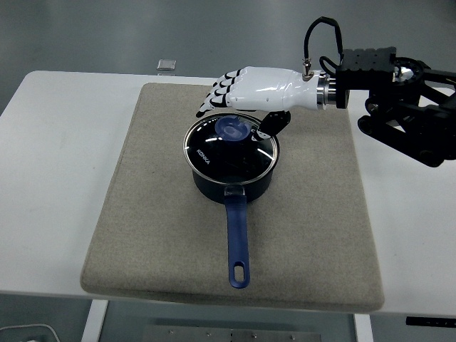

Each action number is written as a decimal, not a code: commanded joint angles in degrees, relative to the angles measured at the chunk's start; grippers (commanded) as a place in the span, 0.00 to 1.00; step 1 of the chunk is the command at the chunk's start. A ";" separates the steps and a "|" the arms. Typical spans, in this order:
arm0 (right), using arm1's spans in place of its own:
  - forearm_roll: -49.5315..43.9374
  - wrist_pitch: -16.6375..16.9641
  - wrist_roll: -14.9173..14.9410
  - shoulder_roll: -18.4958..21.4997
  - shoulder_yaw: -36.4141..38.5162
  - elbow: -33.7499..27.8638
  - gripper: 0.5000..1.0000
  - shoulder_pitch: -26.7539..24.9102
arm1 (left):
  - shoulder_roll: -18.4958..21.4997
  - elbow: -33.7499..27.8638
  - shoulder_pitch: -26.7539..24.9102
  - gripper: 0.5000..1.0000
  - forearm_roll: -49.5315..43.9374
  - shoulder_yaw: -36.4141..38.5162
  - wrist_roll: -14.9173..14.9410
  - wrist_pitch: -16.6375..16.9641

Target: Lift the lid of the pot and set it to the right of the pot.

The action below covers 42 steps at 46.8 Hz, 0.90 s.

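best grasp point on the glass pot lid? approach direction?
Probably the round blue knob at the centre of the glass pot lid: it stands up from the lid, while the rim sits flush on the dark blue pot. Come from above; the right robot hand is already over its far side. The long handle points at the near edge, clear of that path.
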 commanded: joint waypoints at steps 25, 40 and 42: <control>0.04 -0.20 0.00 1.26 -0.95 -0.67 0.79 0.17 | 0.00 0.00 0.00 1.00 -0.01 0.00 0.01 0.00; 0.04 -0.29 0.00 1.26 -0.95 -0.67 0.78 0.09 | 0.00 0.00 0.00 1.00 -0.01 0.00 -0.08 0.00; 0.04 -0.29 0.00 1.26 -0.95 -0.76 0.78 0.08 | 0.00 0.00 0.00 1.00 -0.01 0.00 -0.08 0.00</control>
